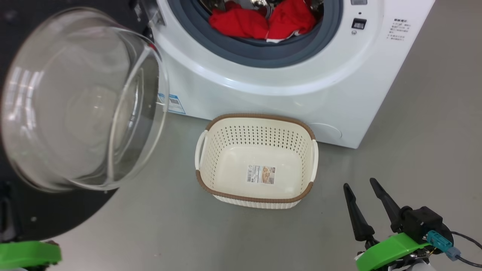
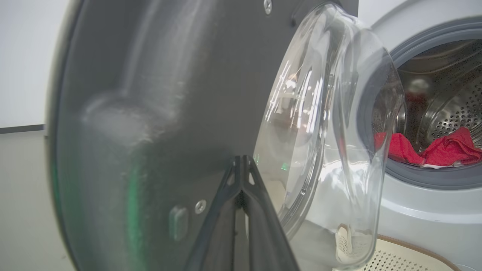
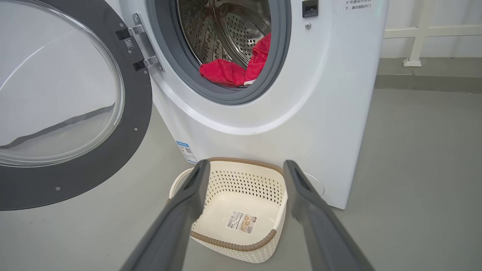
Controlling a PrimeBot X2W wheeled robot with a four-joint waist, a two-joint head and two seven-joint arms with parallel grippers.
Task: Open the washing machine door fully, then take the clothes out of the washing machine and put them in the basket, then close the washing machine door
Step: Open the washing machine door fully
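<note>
Fingers (image 1: 384, 201) of the right tool (image 1: 358, 183) spread wide, empty; left tool (image 2: 241, 162) pinched shut at the washing machine door (image 2: 150, 94); basket (image 1: 260, 116) just ahead-left of the right tool; clothes (image 1: 241, 22) beyond it, higher, inside the washing machine (image 1: 263, 90); right arm looks nearer.

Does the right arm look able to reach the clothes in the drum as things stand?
Probably yes. The washing machine door hangs open to the left, clear of the opening; the clothes lie at the front of the drum; the open right gripper sits low near the basket.
</note>
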